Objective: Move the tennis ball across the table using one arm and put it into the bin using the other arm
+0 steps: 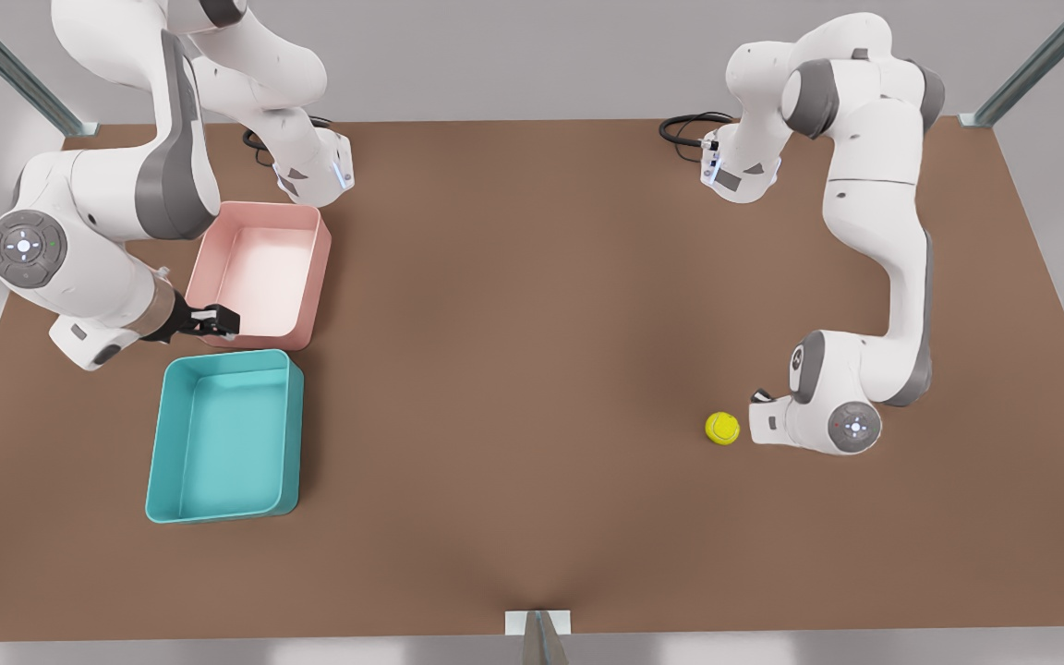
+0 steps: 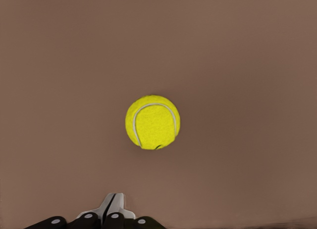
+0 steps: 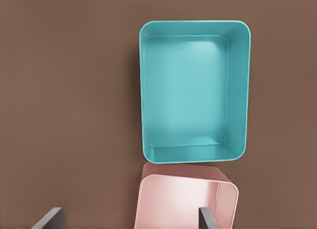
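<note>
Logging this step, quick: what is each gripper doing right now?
Left gripper: shut, holding nothing, beside the tennis ball.
Right gripper: open, empty, waiting over the pink bin.

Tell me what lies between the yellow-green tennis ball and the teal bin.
Nothing: in the front view, only bare brown tabletop stretches between the small yellow-green tennis ball and the teal rectangular plastic bin.
</note>
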